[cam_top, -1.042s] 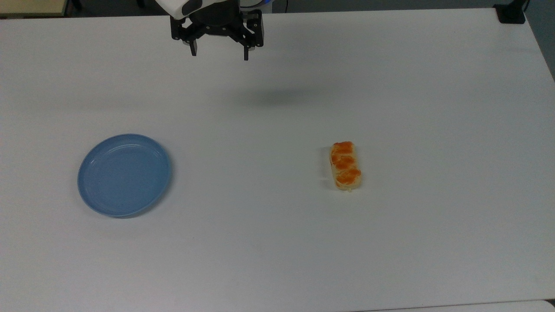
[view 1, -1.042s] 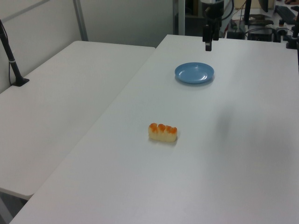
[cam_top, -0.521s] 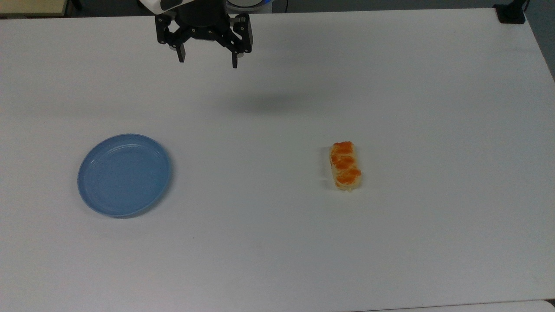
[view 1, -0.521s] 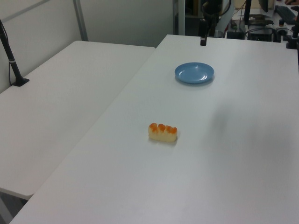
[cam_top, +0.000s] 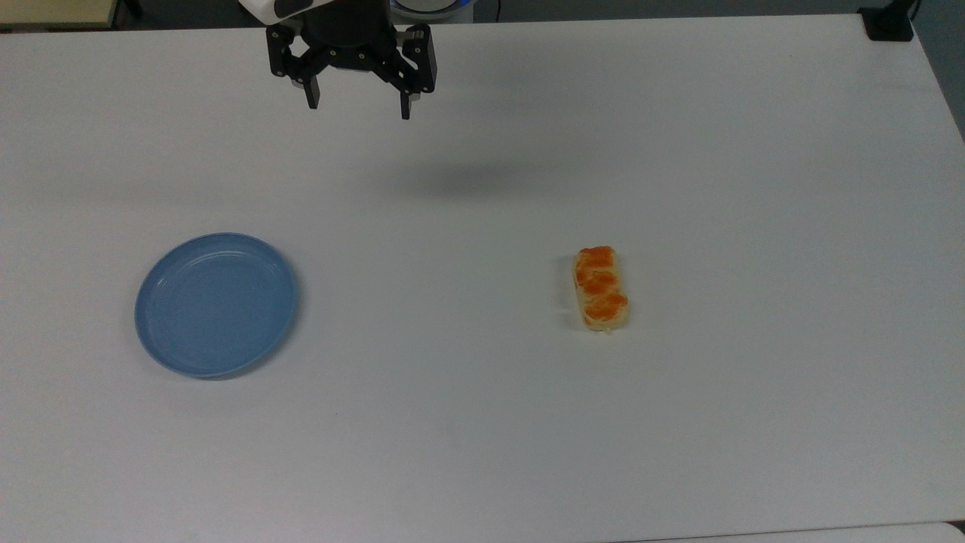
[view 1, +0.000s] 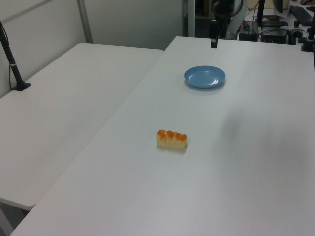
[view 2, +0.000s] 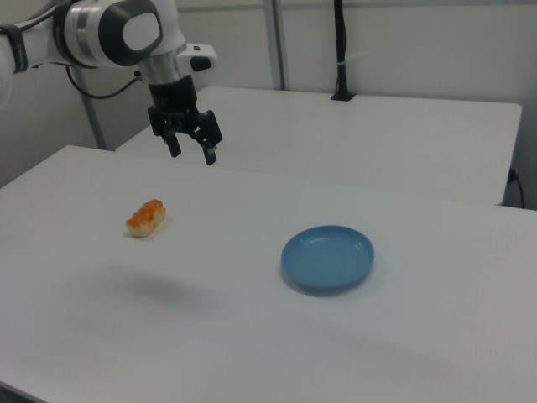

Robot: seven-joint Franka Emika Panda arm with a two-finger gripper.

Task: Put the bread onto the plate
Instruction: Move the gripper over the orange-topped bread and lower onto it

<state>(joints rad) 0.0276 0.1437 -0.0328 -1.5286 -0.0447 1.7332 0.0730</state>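
Bread (cam_top: 601, 289) and plate (cam_top: 215, 304) lie well apart on the table (cam_top: 678, 151).
Gripper (cam_top: 357, 110) hangs above the table, fingers spread, empty.

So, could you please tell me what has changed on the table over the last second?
The gripper shifted toward the top view's left and slightly down the frame, most of it in the first half second. Its fingers stayed open and empty; nothing was grasped or released. The bread and the plate lie where they were, well apart on the table.
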